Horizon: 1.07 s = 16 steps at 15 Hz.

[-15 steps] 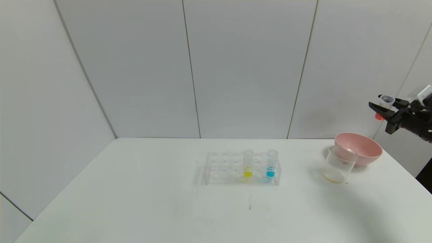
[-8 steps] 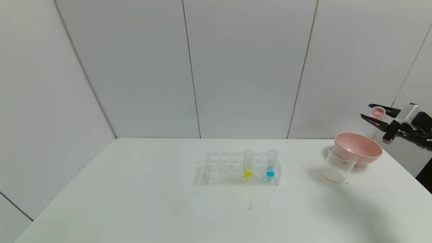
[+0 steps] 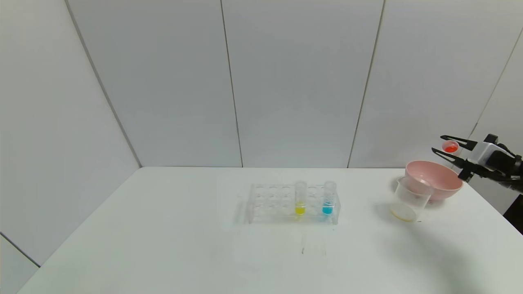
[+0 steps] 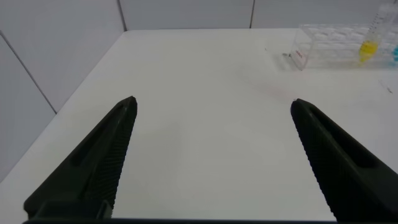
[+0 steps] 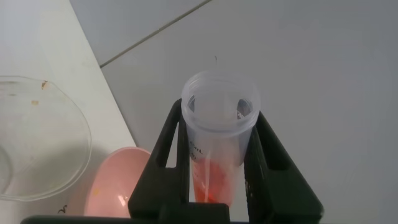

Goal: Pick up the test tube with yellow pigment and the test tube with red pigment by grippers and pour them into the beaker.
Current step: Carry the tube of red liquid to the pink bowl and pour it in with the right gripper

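My right gripper (image 3: 449,148) is shut on the test tube with red pigment (image 3: 450,146), tipped nearly level above the pink bowl's far side, its mouth toward the camera. In the right wrist view the tube (image 5: 217,140) sits between the fingers (image 5: 163,155) with red liquid low in it. The beaker (image 3: 408,199) stands on the table in front of the bowl and below the gripper; a yellowish film lies on its bottom. The test tube with yellow pigment (image 3: 300,199) stands in the clear rack (image 3: 273,203). My left gripper (image 4: 212,109) is open and empty over bare table at the left.
A pink bowl (image 3: 437,176) stands behind the beaker near the table's right edge. A tube with blue liquid (image 3: 328,199) stands in the rack right of the yellow one. The wall panels rise close behind the table.
My right gripper has come down and tilted the red tube further, and moved slightly left toward the beaker. The rack and beaker have not moved.
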Each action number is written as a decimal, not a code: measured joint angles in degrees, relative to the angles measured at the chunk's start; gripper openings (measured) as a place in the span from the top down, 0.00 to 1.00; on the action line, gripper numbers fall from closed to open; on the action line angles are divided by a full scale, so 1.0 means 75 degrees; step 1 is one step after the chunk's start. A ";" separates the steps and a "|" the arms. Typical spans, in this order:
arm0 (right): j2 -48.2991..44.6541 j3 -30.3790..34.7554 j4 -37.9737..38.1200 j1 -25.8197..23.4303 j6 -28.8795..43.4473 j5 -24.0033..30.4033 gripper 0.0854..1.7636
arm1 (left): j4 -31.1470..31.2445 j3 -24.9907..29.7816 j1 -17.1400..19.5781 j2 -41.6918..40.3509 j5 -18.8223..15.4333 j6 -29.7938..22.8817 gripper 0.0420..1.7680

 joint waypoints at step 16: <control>0.0083 0.0224 -0.0047 0.0085 -0.2584 -0.0239 0.72 | 0.0000 0.0000 0.0000 0.0000 0.0000 0.0003 0.00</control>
